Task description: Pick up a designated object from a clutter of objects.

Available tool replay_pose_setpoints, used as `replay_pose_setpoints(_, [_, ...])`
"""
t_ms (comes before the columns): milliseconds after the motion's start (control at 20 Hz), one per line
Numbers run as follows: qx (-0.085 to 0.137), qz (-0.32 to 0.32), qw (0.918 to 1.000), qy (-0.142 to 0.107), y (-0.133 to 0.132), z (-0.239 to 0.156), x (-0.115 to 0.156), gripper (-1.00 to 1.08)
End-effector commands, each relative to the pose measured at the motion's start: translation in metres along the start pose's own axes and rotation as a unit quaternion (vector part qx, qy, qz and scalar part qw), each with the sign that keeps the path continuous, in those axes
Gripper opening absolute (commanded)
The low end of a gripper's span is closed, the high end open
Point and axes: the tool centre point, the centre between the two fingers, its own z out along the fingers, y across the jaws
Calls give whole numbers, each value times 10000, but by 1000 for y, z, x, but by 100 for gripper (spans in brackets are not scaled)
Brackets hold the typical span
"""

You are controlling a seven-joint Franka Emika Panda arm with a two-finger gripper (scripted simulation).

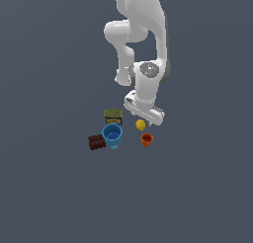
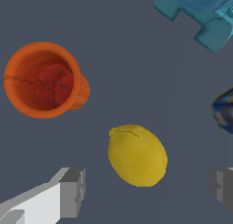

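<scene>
Above the clutter, the white parallel-jaw gripper [image 2: 145, 189] hangs with jaws spread wide, nothing held, apparently to straddle the small yellow lemon-shaped ball [image 2: 137, 155] beside the small orange cup [image 2: 43, 79].

No legible text anywhere on the tabletop clutter.

The olive-green can [image 1: 113, 116] carries a yellowish band that may be a label, but it is too small and blurred in the exterior view to read; no lettering, numbers or brand marks show on anything else in either view.
</scene>
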Motion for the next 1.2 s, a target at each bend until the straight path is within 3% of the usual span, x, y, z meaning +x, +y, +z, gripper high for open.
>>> replay_pose_setpoints(0, [4,33,10000,3,1,1,-1,100])
replay_pose_setpoints(1050, [4,30,10000,2,1,51,-2,100])
replay_pose_setpoints(1100, [4,30,10000,2,1,51,-2,-100])
replay_pose_setpoints(1150, [4,30,10000,2,1,51,-2,-100])
